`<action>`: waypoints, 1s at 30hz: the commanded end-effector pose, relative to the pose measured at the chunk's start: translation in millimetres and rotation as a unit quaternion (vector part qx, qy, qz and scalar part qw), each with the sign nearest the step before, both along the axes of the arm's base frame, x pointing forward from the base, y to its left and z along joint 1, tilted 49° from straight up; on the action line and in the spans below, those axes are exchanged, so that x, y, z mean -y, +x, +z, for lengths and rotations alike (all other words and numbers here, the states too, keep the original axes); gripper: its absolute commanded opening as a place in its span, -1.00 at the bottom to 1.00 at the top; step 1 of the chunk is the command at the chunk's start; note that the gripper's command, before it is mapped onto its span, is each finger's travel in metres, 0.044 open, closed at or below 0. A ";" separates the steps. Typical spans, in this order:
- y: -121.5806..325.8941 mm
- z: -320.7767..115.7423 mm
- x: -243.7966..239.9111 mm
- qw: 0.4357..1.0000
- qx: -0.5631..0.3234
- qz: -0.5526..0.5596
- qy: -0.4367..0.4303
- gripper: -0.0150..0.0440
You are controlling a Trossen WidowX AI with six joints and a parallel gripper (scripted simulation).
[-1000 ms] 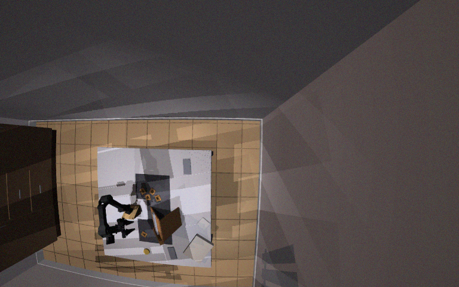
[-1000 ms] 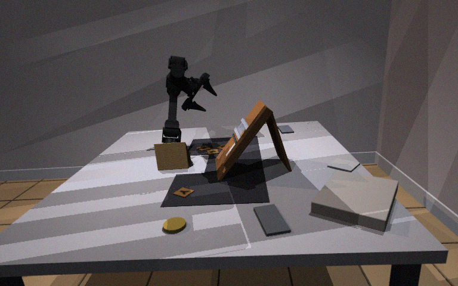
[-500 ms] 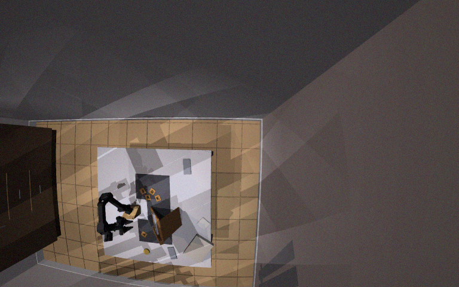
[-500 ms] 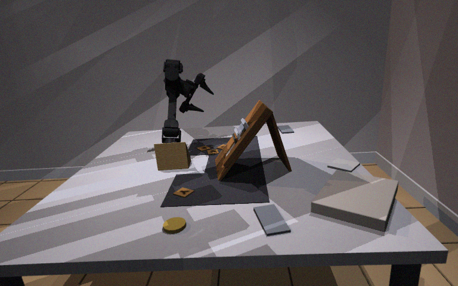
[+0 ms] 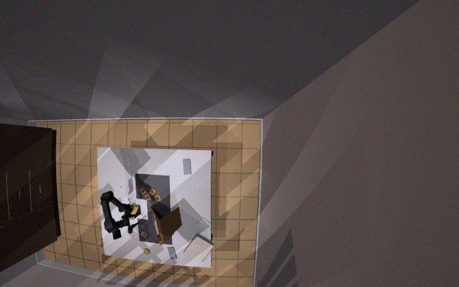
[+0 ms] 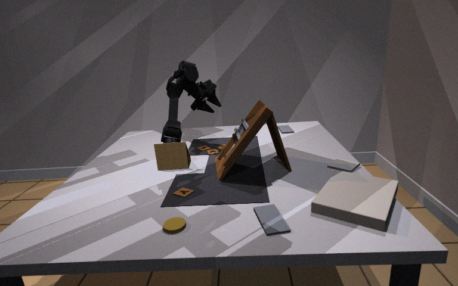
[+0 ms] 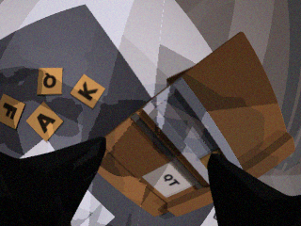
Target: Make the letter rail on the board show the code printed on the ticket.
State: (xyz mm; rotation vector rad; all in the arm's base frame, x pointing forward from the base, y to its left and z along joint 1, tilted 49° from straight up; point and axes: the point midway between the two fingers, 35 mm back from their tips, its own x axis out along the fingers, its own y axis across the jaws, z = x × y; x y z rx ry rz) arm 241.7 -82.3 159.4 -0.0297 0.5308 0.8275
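Observation:
My gripper [image 6: 217, 109] [image 7: 158, 153] is open and empty, in the air in front of the leaning wooden board [image 5: 172, 221] [image 6: 250, 134] [image 7: 235, 85]. The board bears the grey rail [image 6: 240, 129] [image 7: 211, 123] and a white ticket [image 7: 162, 174] reading QT. An orange bit of a tile [image 7: 208, 155] shows in the rail, partly hidden by the right finger; its letter is hidden. Tile Q [image 7: 50, 81], tile K [image 7: 87, 90], tile A [image 7: 45, 121] and a tile [image 7: 10, 111] that looks like F lie on the dark mat. Another tile [image 5: 143, 234] [image 6: 183, 192] lies apart, its letter unclear.
A wooden block [image 6: 171, 156] stands by the arm's base. A yellow disc [image 5: 146, 251] [image 6: 174, 224], a grey slab [image 5: 172, 252] [image 6: 271, 218] and a thick beige box [image 5: 198, 247] [image 6: 354, 198] lie on the counter. Another grey slab [image 5: 186, 165] [image 6: 285, 128] lies behind the board.

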 end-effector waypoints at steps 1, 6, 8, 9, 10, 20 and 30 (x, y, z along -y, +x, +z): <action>10.9 -0.1 -42.6 0.965 -0.226 -0.060 0.120 0.66; 14.7 0.4 -75.7 0.895 -0.388 -0.118 0.183 0.66; 15.0 0.6 -87.8 0.871 -0.432 -0.132 0.193 0.66; 15.0 0.7 -92.2 0.858 -0.452 -0.141 0.198 0.66; 14.9 0.8 -96.6 0.845 -0.471 -0.150 0.203 0.66; 12.4 2.1 -140.7 0.691 -0.638 -0.248 0.231 0.66; 4.5 4.1 -183.0 0.501 -0.752 -0.361 0.232 0.66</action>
